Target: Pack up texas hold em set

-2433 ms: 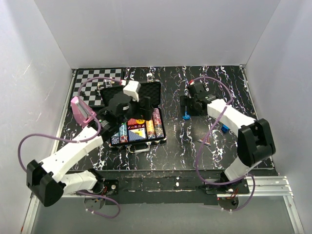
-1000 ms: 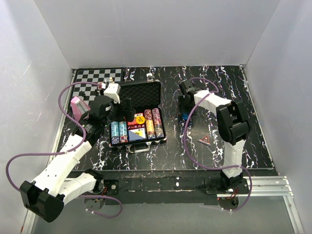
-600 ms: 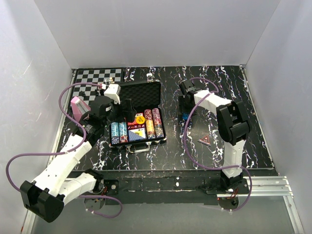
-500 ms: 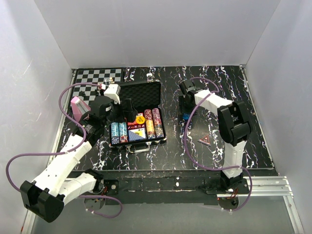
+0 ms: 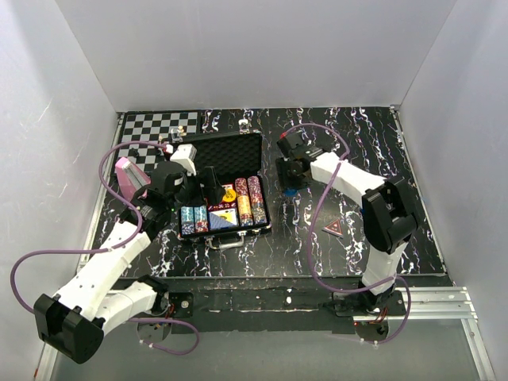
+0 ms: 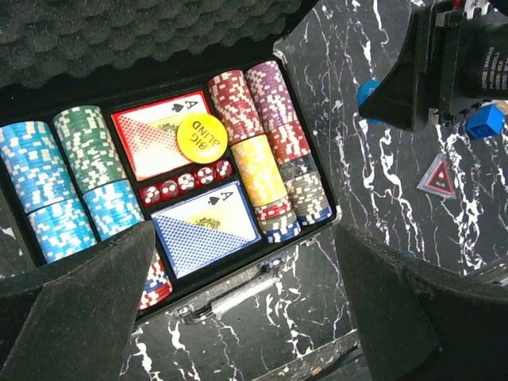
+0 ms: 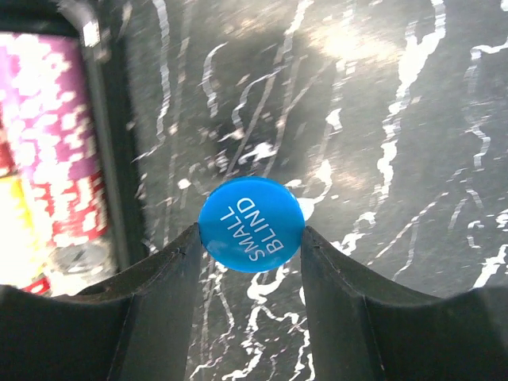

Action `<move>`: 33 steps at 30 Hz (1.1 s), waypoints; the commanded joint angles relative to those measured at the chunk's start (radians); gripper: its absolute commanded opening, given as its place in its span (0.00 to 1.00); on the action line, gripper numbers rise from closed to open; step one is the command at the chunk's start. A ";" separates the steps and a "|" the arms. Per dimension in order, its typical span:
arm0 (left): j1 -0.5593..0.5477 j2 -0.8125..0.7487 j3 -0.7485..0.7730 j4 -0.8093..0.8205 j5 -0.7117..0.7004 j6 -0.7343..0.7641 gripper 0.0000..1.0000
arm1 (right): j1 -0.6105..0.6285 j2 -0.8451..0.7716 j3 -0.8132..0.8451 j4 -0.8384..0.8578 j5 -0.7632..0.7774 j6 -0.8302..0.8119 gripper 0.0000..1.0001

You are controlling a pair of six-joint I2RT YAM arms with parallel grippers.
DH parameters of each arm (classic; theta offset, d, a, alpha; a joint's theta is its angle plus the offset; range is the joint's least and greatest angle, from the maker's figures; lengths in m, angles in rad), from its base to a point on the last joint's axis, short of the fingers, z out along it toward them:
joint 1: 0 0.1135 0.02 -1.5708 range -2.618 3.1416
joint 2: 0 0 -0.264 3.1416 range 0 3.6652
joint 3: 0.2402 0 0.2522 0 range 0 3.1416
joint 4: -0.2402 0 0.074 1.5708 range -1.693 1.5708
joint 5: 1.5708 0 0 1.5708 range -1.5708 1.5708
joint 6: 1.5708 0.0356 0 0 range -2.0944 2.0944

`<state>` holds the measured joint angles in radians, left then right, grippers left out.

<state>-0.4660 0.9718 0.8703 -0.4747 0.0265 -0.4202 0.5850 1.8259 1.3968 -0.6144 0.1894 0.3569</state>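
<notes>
Right gripper (image 7: 250,235) pinches the blue button (image 7: 251,222) beside the open case (image 7: 108,151); best carried level over the rim, released near the yellow button (image 6: 202,136)

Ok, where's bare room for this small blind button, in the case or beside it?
Inside the case chip rows crowd both sides; bare tops are the blue deck and the red deck left of the big blind button. Outside, the table is bare between the case's right wall and the red triangle.
</notes>
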 commanded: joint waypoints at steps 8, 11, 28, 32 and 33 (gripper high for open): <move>0.108 -0.019 0.088 -0.117 -0.168 0.141 0.98 | 0.219 -0.027 0.128 -0.077 0.021 0.030 0.47; 0.156 -0.038 0.067 -0.099 -0.148 0.153 0.98 | 0.252 -0.002 0.180 -0.093 0.021 0.028 0.47; 0.171 -0.073 0.032 -0.102 -0.246 0.169 0.98 | 0.375 0.269 0.511 -0.104 0.004 -0.021 0.47; 0.171 -0.077 0.030 -0.104 -0.238 0.163 0.98 | 0.384 0.349 0.593 -0.113 -0.010 -0.027 0.48; 0.171 -0.077 0.030 -0.104 -0.235 0.162 0.98 | 0.386 0.364 0.614 -0.116 -0.013 -0.027 0.48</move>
<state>-0.3000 0.9115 0.9150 -0.5755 -0.2020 -0.2619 0.9657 2.1460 1.9114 -0.7166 0.1886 0.3439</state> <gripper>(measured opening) 0.982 0.565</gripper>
